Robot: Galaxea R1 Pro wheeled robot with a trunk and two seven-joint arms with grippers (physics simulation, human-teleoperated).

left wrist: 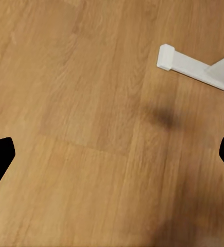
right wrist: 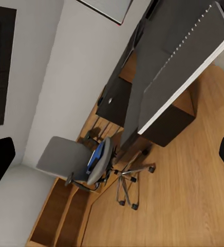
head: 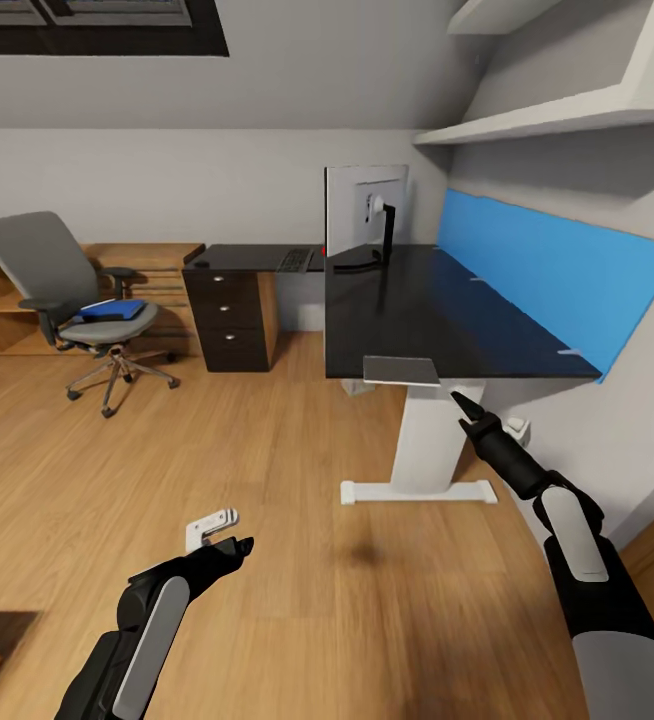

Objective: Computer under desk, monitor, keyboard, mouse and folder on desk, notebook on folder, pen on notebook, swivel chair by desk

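Black and glossy, the counter (head: 417, 310) carries the monitor (head: 367, 212) at its inner corner, the keyboard (head: 294, 260) on the far wing beside it, and a flat grey item overhanging its near edge. My right tool (head: 464, 402) hangs empty just below that edge, fingers spread in its wrist view. My left tool (head: 239, 546) hovers released over the floor; the folder (head: 112, 309) lies on the chair (head: 87, 290), well apart.

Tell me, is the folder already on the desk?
No, the blue folder lies on the seat of the chair, apart from the desk.
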